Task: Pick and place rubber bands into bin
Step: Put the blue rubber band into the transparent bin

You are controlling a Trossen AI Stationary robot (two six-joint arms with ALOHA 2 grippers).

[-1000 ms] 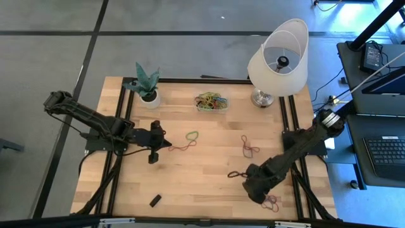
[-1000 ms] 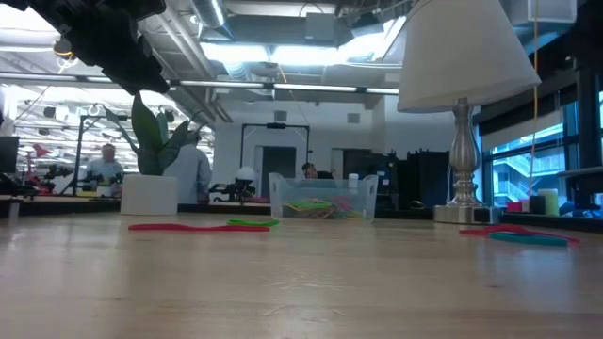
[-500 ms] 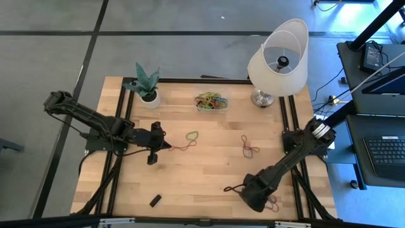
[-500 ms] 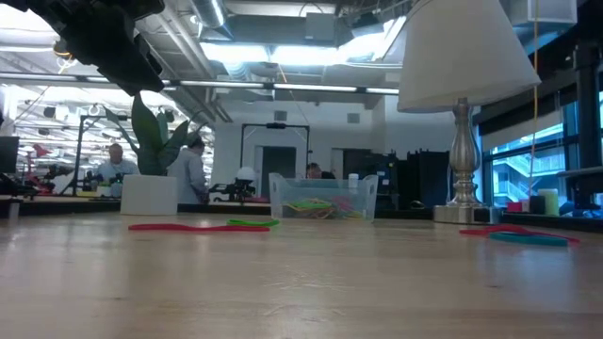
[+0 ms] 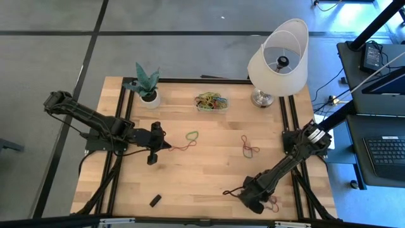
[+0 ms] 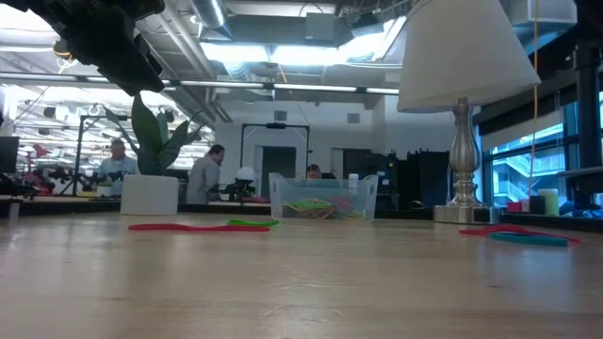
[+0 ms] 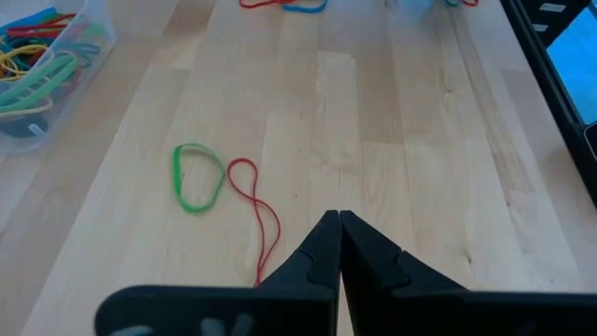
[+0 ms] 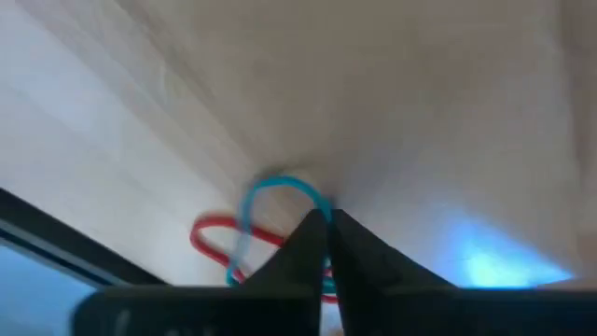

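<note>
Left gripper waiting by the red band, right gripper low over the front-edge bands.

The left gripper (image 5: pixel 166 145), jaws pressed together, sat at the red rubber band (image 7: pixel 256 205), whose long axis ran straight out from its tip. The bin (image 5: pixel 212 102) lay further back. The right gripper (image 5: pixel 243 192), jaws together, touched the blue and red rubber bands (image 8: pixel 270 219) nearest it.

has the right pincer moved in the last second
Yes. In the high view the right pincer has moved toward the table's near edge, farther from the lamp, and now sits low by the rubber bands at the near right corner.
</note>
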